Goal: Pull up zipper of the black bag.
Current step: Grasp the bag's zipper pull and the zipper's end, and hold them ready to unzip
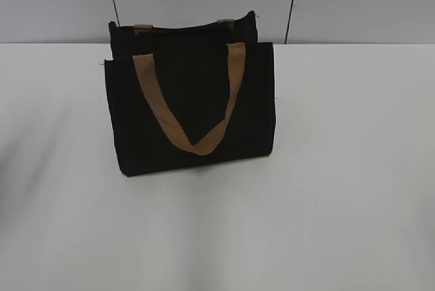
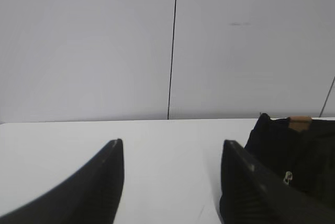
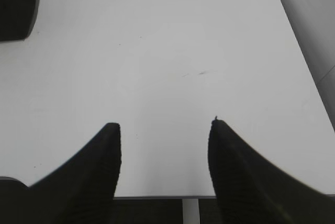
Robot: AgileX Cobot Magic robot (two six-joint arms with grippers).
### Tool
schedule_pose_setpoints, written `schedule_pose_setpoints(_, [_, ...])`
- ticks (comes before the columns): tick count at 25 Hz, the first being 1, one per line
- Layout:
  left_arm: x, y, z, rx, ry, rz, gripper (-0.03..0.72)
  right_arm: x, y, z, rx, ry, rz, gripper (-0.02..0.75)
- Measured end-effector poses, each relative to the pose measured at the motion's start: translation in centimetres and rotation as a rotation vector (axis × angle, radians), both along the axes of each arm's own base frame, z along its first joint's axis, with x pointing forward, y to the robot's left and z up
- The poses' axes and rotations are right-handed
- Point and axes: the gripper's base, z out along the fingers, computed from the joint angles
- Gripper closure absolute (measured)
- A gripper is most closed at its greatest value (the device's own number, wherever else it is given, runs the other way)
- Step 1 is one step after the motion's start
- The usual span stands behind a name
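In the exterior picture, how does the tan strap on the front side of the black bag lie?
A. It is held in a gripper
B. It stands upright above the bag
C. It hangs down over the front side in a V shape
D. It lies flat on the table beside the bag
C: the tan strap droops over the front of the black bag, its lowest point near the bag's bottom edge; no gripper is near it.

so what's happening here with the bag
Nothing is being handled yet. A black bag with tan handles stands upright on the white table. The left gripper is open, with the bag just off to its right, and a small silver zipper pull shows there. The right gripper is open too, over bare table. Neither touches the bag.
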Motion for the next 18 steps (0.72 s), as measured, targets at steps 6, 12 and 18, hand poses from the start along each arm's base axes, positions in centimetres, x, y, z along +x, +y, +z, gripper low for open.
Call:
schedule_pose_setpoints(6, [4.3, -2.2, -3.6, 0.01, 0.01, -0.073, 0.244, 0.0, 0.0, 0.0, 0.0, 0.0, 0.0, 0.327])
schedule_pose_setpoints(12, [7.4, -3.8, -9.4, 0.042, 0.155, -0.132, 0.244, 0.0, 0.0, 0.0, 0.0, 0.0, 0.0, 0.327])
schedule_pose_setpoints(18, [9.9, -5.4, -12.5, 0.098, 0.251, -0.246, 0.244, 0.0, 0.0, 0.0, 0.0, 0.0, 0.0, 0.327])
